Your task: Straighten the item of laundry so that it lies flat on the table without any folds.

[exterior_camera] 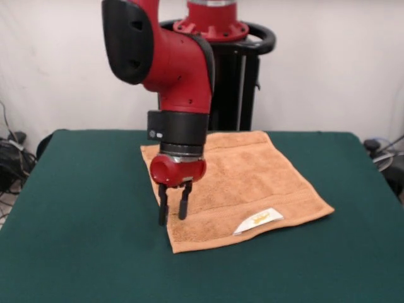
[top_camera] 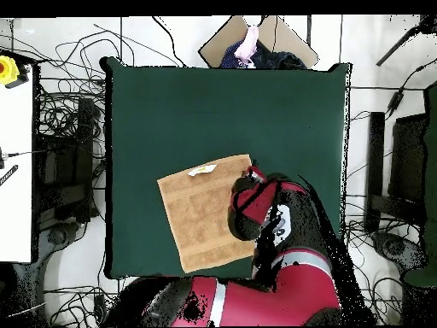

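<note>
A plain off-white wall (exterior_camera: 328,57) closes the room behind the work area, evenly lit with no hard shadows. From above, the pale tiled floor (top_camera: 375,51) is strewn with tangled black cables (top_camera: 64,111). A white rectangular bench top (top_camera: 15,171) lines one side, with a yellow box (top_camera: 8,68) at its end. A brown cardboard sheet (top_camera: 226,43), possibly a flattened box, lies by the far edge.

Orange towel (exterior_camera: 243,186) spread flat on green table (exterior_camera: 82,208), hand (exterior_camera: 172,212) open at its edge

Dark green table (exterior_camera: 76,252) with an orange-tan towel (exterior_camera: 252,183) spread flat on it
</note>
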